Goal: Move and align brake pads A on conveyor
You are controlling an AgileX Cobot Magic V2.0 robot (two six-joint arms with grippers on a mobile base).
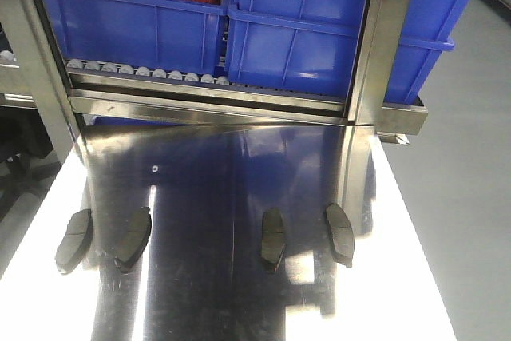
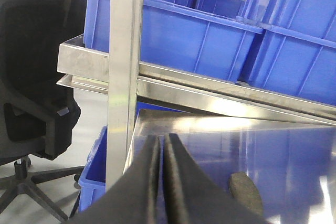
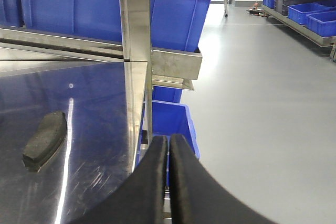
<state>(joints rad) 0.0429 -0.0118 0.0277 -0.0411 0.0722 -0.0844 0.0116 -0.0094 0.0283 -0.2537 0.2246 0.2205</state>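
Several brake pads lie flat on the shiny steel tabletop (image 1: 207, 189), grey faces up: a pair at the left (image 1: 74, 239) (image 1: 134, 238) and a pair at the right (image 1: 273, 239) (image 1: 339, 233). The tabletop is the conveyor. My left gripper (image 2: 163, 139) hangs shut and empty over the table's left edge, with one brake pad (image 2: 245, 192) to its right. Shut with nothing between its fingers, my right gripper (image 3: 168, 139) sits past the table's right edge, a brake pad (image 3: 46, 139) to its left. Neither gripper shows in the front view.
A steel roller rack (image 1: 207, 93) with blue bins (image 1: 295, 21) stands at the table's far edge, on steel posts (image 3: 135, 19). A black office chair (image 2: 37, 77) stands off the left side. Blue bins (image 3: 173, 121) sit on the floor beside the right edge.
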